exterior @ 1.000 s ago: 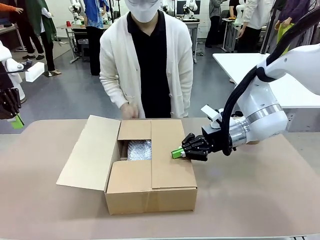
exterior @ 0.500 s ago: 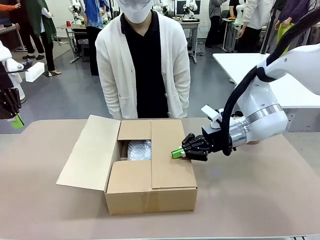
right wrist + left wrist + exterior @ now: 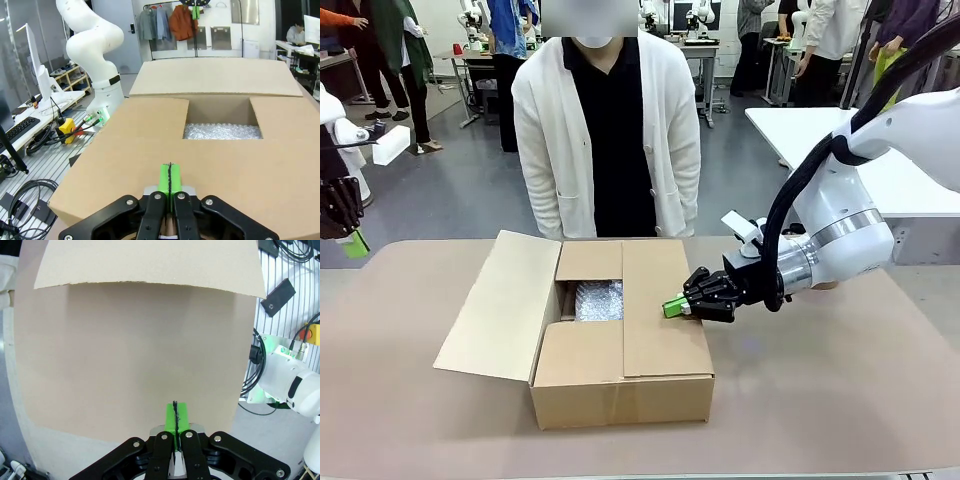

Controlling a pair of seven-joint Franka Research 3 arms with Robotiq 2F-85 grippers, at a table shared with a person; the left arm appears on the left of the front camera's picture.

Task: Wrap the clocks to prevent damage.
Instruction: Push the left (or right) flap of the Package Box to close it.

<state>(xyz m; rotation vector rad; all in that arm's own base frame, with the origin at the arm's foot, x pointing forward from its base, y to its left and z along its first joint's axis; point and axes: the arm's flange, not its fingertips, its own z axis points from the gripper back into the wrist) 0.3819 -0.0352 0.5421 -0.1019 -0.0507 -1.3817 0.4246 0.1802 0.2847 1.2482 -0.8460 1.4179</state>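
Folded flaps of the brown cardboard box [image 3: 620,345] cover most of the silvery bubble-wrap bundle [image 3: 599,299] inside, and what the wrap encloses cannot be told. The black left gripper [image 3: 353,243] with green pads is cut by the front view's left edge, with most of its arm beyond that edge. In the left wrist view, the tan cardboard flap [image 3: 150,262] runs past the top edge.

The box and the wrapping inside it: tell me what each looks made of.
The box: plain brown cardboard, matt, going by its folded flaps and raw cut edges. The wrapping: probably clear plastic bubble wrap, glossy; its surface is bumpy and glints.
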